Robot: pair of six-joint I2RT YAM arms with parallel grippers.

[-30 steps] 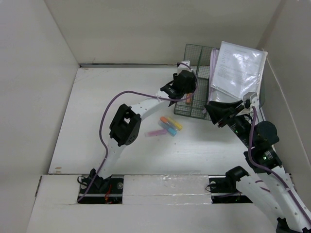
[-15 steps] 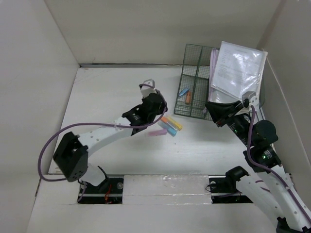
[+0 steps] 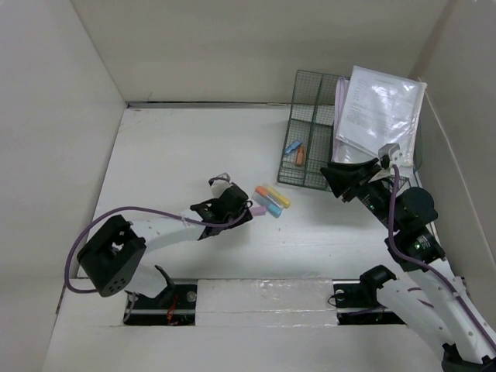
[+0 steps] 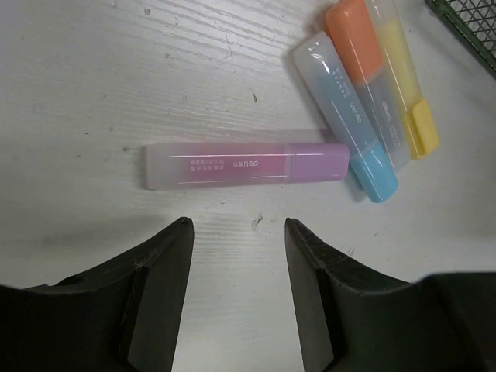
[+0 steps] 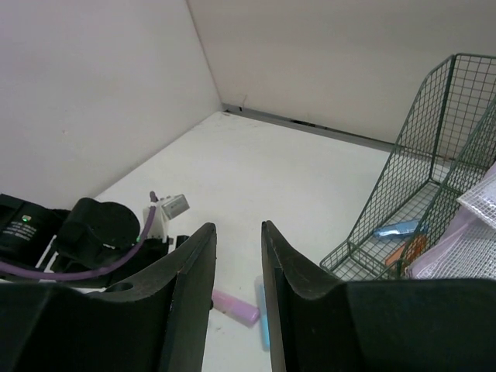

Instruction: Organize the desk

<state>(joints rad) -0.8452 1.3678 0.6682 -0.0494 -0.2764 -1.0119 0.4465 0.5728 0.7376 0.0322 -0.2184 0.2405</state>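
On the white desk [image 3: 170, 155] lie a pink highlighter [image 4: 244, 164], a blue one [image 4: 349, 124], an orange one and a yellow one [image 4: 387, 70], close together beside the dark green wire rack [image 3: 310, 132]. In the top view the pink highlighter [image 3: 256, 209] is just right of my left gripper [image 3: 236, 211]. My left gripper [image 4: 239, 225] is open and empty, low over the desk, its tips just short of the pink highlighter. My right gripper [image 3: 333, 178] is open and empty, raised near the rack's front corner. A blue pen [image 3: 292, 146] and an orange pen [image 3: 301, 156] lie inside the rack.
A clear sleeve of papers [image 3: 380, 108] leans in the rack's right section. White wall panels enclose the desk on the left, back and right. In the right wrist view the rack [image 5: 434, 155] is on the right and the left arm's wrist [image 5: 108, 232] on the left.
My left arm has pulled back from the rack and come down toward the near side, ending low beside the pink highlighter. My right gripper has shifted slightly left.
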